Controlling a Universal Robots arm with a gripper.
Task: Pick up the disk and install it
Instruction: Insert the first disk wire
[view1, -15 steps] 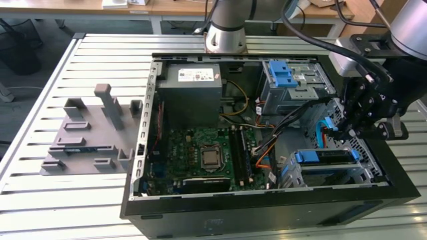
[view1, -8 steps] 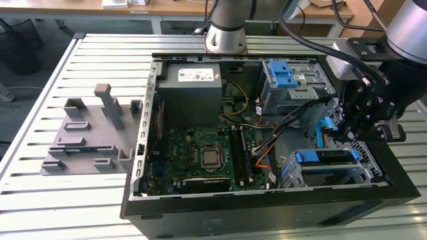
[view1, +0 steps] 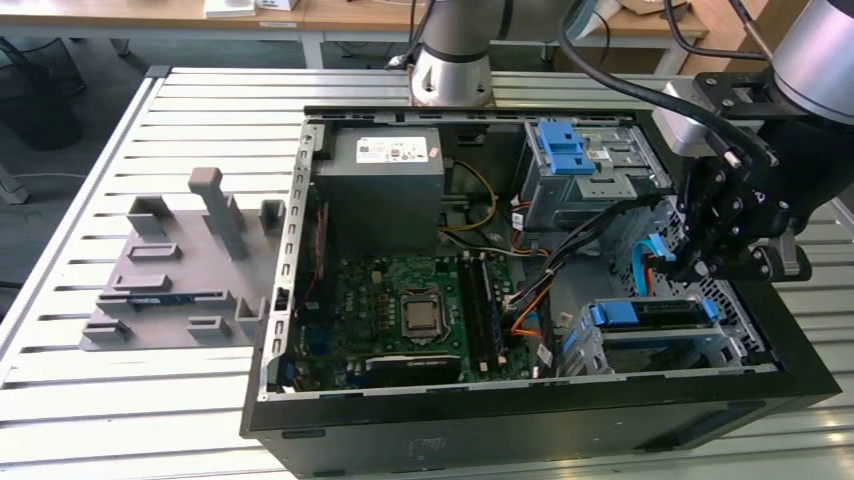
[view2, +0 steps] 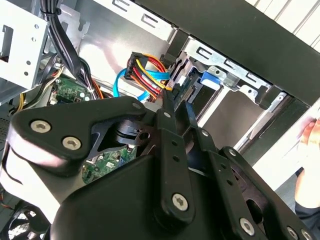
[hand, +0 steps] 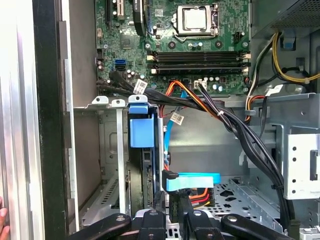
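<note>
The disk (view1: 649, 314) sits in the lower drive bay (view1: 727, 345) at the front corner of the open computer case, on the exterior view's right. Its blue plastic bracket (hand: 139, 125) stands up at the bay's mouth in the first wrist view. The bracket's blue tab (view2: 209, 80) also shows in the second wrist view. My gripper (view1: 690, 270) hangs just above the bay, beside the disk and apart from it. Its fingers (view2: 167, 112) lie close together, part open, with nothing seen between them. A blue data plug (hand: 191, 181) and a bundle of coloured power wires (view2: 147, 70) lie right by the fingertips.
A grey power-supply box (view1: 387, 165) and an upper drive cage with a blue latch (view1: 577, 150) stand at the case's far side. The green motherboard (view1: 414, 310) fills the middle. A grey fixture (view1: 180, 270) lies outside on the slatted table. A person's hand (view2: 310, 135) is near the case wall.
</note>
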